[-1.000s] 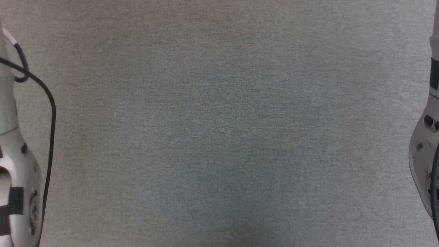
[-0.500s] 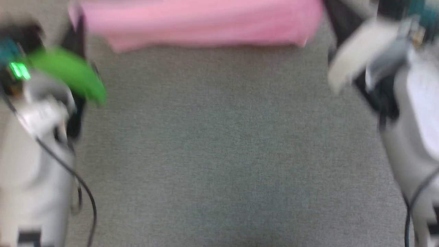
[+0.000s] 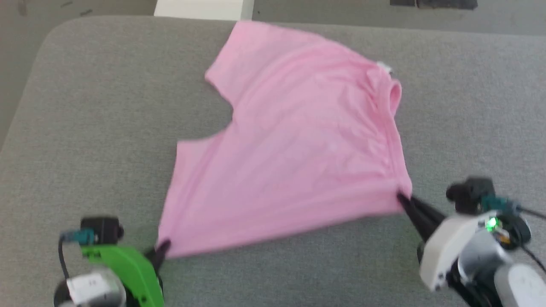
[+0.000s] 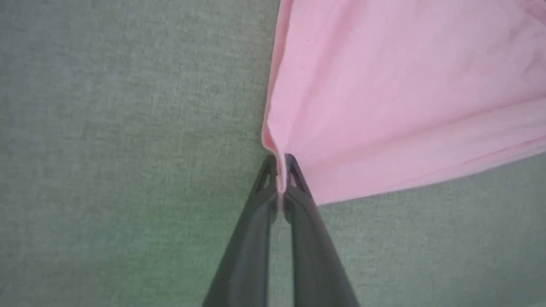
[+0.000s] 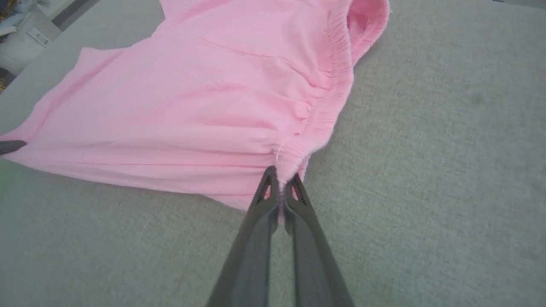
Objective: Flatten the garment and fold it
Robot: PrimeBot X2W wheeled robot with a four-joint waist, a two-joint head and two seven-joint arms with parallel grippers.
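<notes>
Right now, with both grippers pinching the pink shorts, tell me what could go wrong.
1. The left gripper holds only a sliver of the garment's hem corner at its fingertips; a harder pull may slip it free.
2. The right gripper bunches the waistband, so gathers may set in as creases.
3. The waistband's far end is curled open and may stay folded over.

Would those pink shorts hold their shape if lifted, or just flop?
Likely floppy: the shorts crease and stretch into soft folds between the left gripper and right gripper. Probably light, since thin fingertip pinches at two corners hold them taut.
</notes>
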